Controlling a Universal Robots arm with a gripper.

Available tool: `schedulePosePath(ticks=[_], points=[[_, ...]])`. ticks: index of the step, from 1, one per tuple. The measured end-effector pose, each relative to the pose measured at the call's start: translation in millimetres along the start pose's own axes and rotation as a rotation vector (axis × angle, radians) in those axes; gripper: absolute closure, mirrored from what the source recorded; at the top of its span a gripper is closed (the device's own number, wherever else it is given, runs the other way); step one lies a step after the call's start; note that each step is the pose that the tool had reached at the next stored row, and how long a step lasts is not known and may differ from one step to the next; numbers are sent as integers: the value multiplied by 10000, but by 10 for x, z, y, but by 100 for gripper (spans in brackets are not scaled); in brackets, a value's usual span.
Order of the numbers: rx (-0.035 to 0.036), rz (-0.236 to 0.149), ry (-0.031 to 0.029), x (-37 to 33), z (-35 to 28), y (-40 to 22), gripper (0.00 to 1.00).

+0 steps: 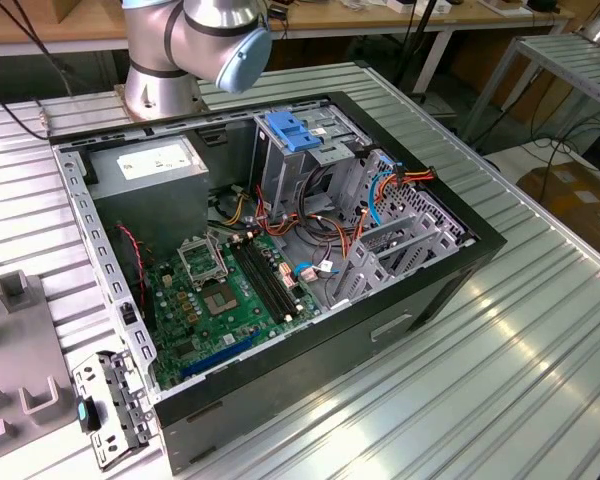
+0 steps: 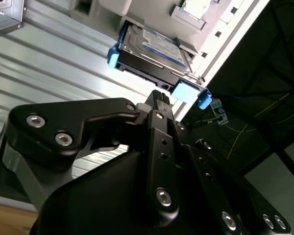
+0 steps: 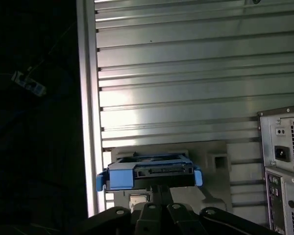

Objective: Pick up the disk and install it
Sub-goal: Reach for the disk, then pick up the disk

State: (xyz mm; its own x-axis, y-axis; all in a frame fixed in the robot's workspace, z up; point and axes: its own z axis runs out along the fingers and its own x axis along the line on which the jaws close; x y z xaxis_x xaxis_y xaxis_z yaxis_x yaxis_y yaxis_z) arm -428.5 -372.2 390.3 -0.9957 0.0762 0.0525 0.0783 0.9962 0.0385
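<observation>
The disk point(image 2: 152, 46) is a dark hard drive with a white and blue label and blue side rails. It rests in a grey holder point(image 3: 210, 161) on the ribbed metal table, close to the table's edge. In the first wrist view I see the disk point(image 3: 161, 170) end-on, connector side toward me. My gripper point(image 2: 159, 95) is shut, its black tips together, with nothing between them. In the first wrist view the gripper point(image 3: 159, 188) sits just below the disk's near end. Whether the tips touch the disk I cannot tell.
An open computer case point(image 1: 280, 250) lies on the table, with a drive cage and blue latch point(image 1: 295, 130), a power supply point(image 1: 150, 165) and a motherboard. Its rear panel point(image 3: 284, 161) stands near the holder. Grey fixtures point(image 1: 20, 340) and a metal bracket point(image 1: 105, 405) lie at the exterior view's left.
</observation>
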Motion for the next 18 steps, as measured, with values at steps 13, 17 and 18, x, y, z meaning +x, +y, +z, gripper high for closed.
schedulePosePath(ticks=[13, 17, 18], points=[[-7, -4, -95, 370, 44, -30, 89], [-7, -6, -96, 371, 45, -30, 89], [-7, -6, -96, 370, 45, -30, 89]])
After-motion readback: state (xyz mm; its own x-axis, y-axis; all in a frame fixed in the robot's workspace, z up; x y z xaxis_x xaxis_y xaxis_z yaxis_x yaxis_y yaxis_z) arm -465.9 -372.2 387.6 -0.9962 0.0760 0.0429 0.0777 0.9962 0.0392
